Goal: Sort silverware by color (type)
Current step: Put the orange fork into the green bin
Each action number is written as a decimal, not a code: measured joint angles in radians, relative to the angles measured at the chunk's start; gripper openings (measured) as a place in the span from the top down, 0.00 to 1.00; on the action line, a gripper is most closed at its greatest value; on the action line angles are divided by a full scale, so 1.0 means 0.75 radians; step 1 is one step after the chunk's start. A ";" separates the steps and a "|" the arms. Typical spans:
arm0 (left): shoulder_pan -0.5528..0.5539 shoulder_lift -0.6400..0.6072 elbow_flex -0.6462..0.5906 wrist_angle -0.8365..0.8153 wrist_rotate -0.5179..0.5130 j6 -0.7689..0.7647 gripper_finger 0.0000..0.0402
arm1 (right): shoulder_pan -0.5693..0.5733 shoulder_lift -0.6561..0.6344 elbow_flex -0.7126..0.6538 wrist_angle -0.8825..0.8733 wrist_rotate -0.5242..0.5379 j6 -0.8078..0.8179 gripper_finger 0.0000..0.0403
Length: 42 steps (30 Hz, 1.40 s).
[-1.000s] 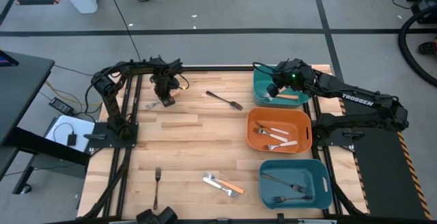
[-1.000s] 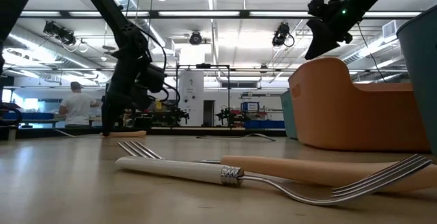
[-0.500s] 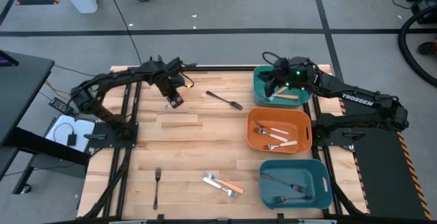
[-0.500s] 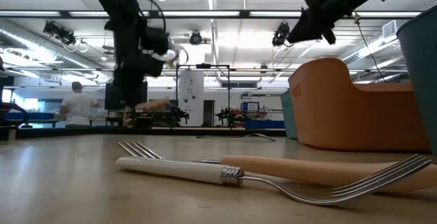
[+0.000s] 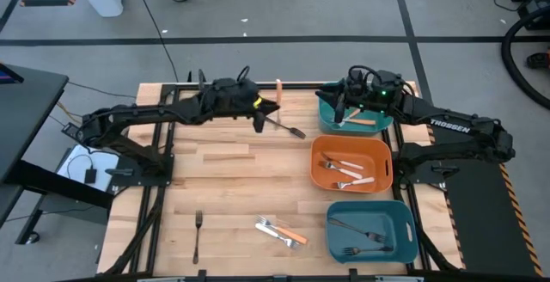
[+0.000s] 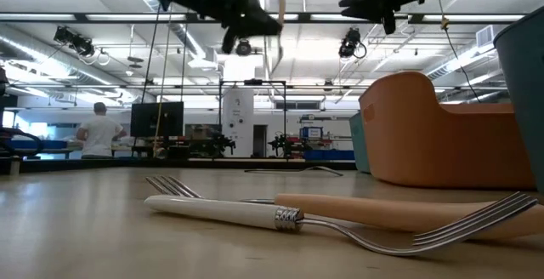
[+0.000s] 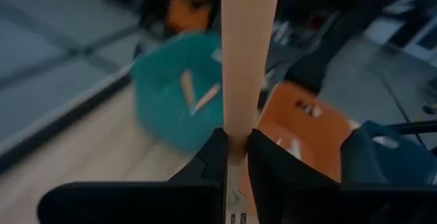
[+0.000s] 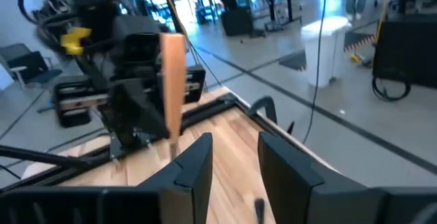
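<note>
left gripper (image 7: 234, 157) is pinching an orange-handled fork (image 7: 247, 53) upright; right gripper (image 8: 232, 157) waits with jaws apart (empty) by the far teal bin (image 5: 331, 120), so hand over slowly

Overhead, table-level, two wrist views

An orange-handled fork (image 5: 278, 87) is held upright above the table's far edge; a dark fork (image 5: 283, 125) lies nearby, with three more forks (image 5: 281, 232) along the near side.
</note>
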 joint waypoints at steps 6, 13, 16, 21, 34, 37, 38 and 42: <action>-0.128 0.034 0.002 0.230 -0.169 0.053 0.89 | 0.026 0.072 0.000 0.141 0.007 0.072 0.67; -0.159 0.109 0.000 0.353 -0.201 0.027 0.89 | 0.100 0.208 0.001 0.363 -0.064 0.091 0.67; -0.160 0.136 0.000 0.360 -0.214 0.006 0.89 | 0.129 0.254 0.001 0.424 -0.059 0.074 0.67; -0.160 0.145 0.000 0.361 -0.221 0.013 0.89 | 0.150 0.321 0.001 0.494 -0.053 0.042 0.67; -0.149 0.152 0.001 0.324 -0.222 0.016 0.89 | 0.193 0.511 0.000 0.647 0.019 0.067 0.68; -0.149 0.152 0.001 0.300 -0.221 0.005 0.89 | 0.194 0.537 0.000 0.665 0.028 0.068 0.72; -0.149 0.152 0.001 0.293 -0.222 0.005 0.89 | 0.195 0.542 0.000 0.665 0.032 0.068 0.75; -0.149 0.152 0.001 0.292 -0.224 0.005 0.85 | 0.196 0.542 0.000 0.666 0.037 0.065 0.85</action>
